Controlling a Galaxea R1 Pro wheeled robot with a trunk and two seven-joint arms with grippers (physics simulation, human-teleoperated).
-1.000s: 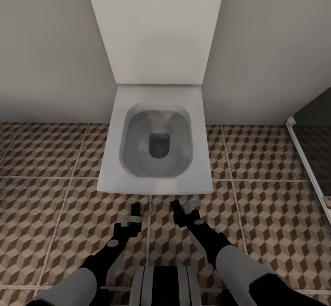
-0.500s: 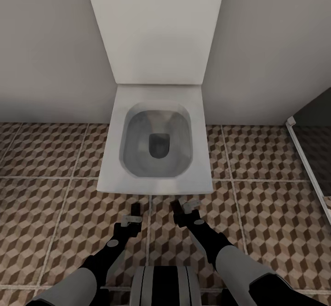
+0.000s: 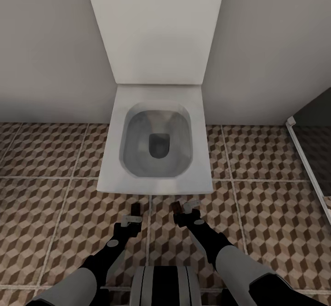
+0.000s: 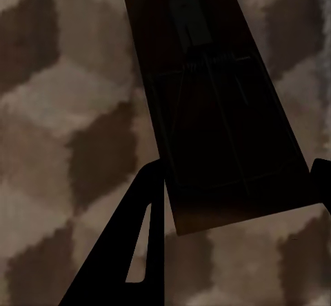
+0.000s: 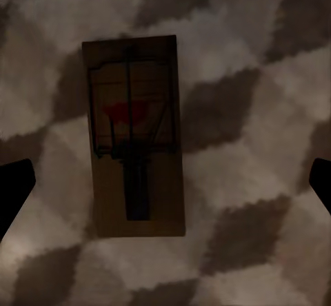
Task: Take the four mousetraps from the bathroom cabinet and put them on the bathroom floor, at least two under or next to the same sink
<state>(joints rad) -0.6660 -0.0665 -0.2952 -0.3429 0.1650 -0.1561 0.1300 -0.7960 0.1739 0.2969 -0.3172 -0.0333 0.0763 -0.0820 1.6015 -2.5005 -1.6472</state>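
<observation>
Since earlier, our open right gripper (image 3: 183, 206) freed its mousetrap (image 5: 134, 135); the left gripper (image 3: 134, 210) clamps another (image 4: 217, 99), risking landing far from any sink.

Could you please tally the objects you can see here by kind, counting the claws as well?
mousetrap: 2
claw: 2
toilet: 1
Total: 5
</observation>
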